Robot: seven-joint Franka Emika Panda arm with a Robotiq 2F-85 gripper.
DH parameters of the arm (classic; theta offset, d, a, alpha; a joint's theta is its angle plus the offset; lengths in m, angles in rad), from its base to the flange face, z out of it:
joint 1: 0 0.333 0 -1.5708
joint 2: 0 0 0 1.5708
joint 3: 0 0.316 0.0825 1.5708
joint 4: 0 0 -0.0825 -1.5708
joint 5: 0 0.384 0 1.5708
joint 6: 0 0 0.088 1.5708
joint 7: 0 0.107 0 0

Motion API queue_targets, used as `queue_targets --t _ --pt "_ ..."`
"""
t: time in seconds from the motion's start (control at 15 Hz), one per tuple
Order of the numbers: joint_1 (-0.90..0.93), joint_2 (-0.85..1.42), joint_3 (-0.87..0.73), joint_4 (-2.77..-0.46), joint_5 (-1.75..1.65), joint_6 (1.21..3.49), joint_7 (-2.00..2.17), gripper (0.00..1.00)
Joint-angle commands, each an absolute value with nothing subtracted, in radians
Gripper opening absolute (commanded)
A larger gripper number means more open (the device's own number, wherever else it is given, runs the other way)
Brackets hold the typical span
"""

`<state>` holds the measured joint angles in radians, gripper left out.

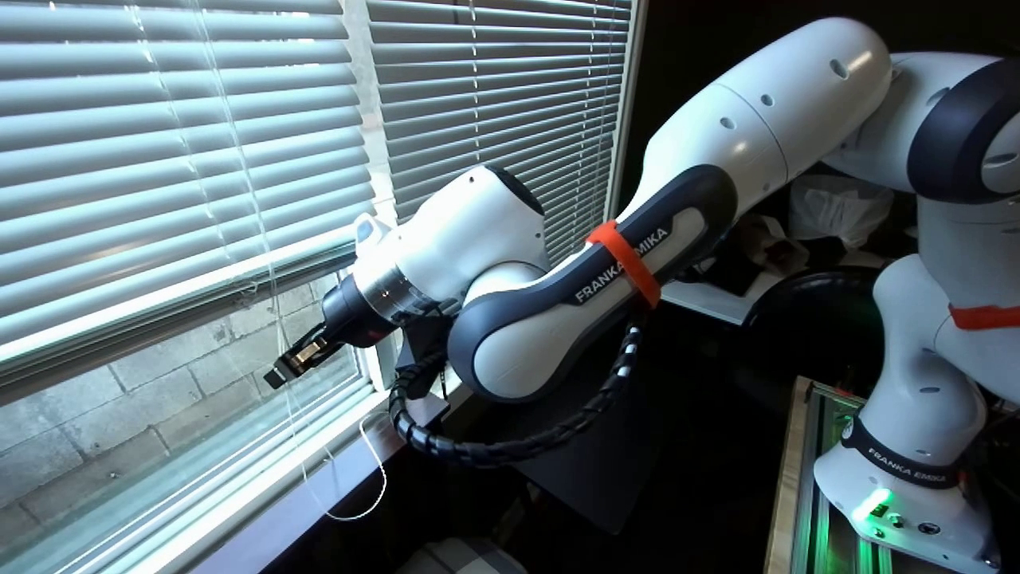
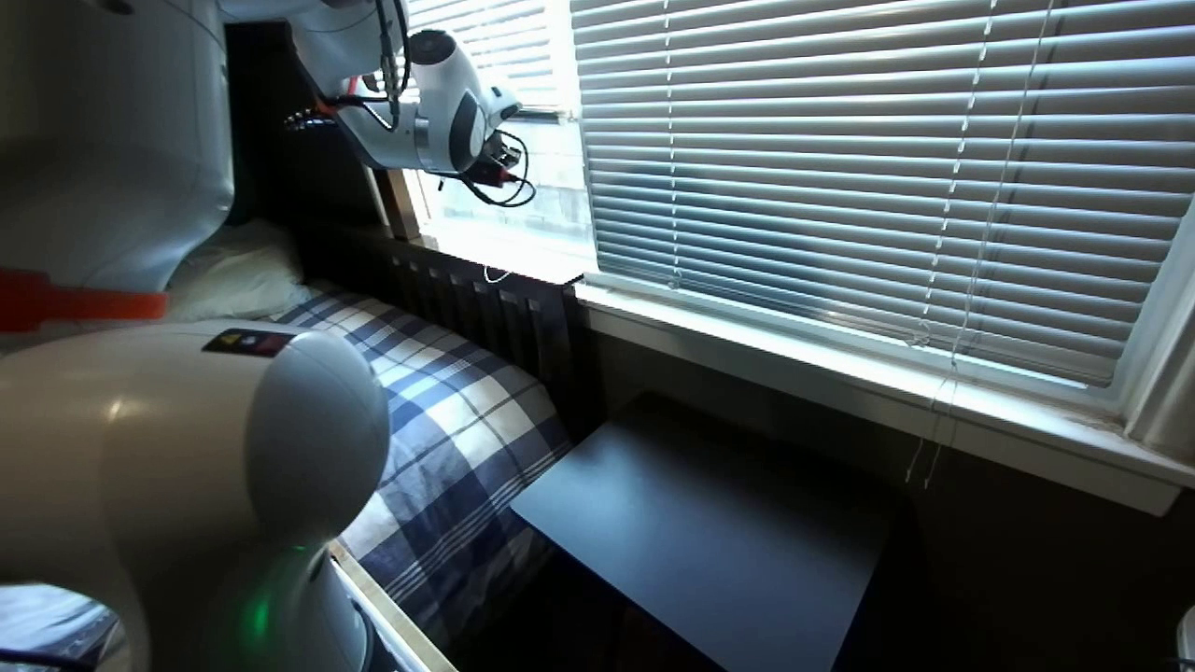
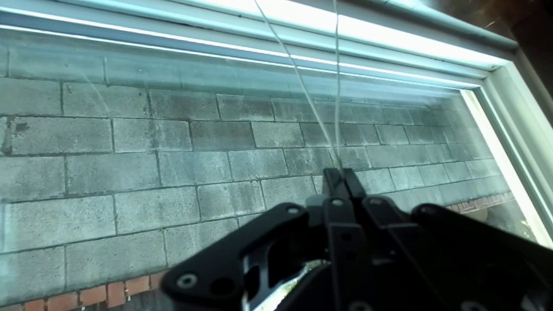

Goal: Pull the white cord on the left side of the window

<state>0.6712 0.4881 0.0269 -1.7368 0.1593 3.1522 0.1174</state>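
The white cord (image 1: 296, 430) hangs in front of the window (image 1: 247, 493) from the raised blinds. Below my gripper (image 1: 276, 376) it runs down to a slack loop over the sill. In the wrist view, two thin strands of the cord (image 3: 337, 77) meet between the fingertips of my gripper (image 3: 344, 173), which is shut on them. The fingers lie in front of the glass and the grey brick beyond; the white window frame (image 3: 522, 134) is at the right. In an exterior view the cord's loop (image 2: 495, 275) shows low by the window, and my fingertips are hidden.
White slat blinds (image 1: 159, 167) hang just above my gripper, with a bottom rail beside the wrist. A second blind (image 2: 803, 168) covers the neighbouring window. A dark headboard (image 2: 467, 299), a plaid bed (image 2: 448, 411) and a dark table (image 2: 709, 532) stand below. A black cable (image 1: 510, 450) loops under the arm.
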Motion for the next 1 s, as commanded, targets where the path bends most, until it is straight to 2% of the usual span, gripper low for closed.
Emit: queue_targets --t 0.0,0.47,0.93 --pt "0.572 0.492 0.205 -1.727 0.189 3.137 0.07 0.0" --pt "0.375 0.646 0.583 -1.609 0.14 3.192 -0.161 0.0" --pt "0.276 0.907 0.841 -1.417 -0.038 3.265 -0.444 0.0"
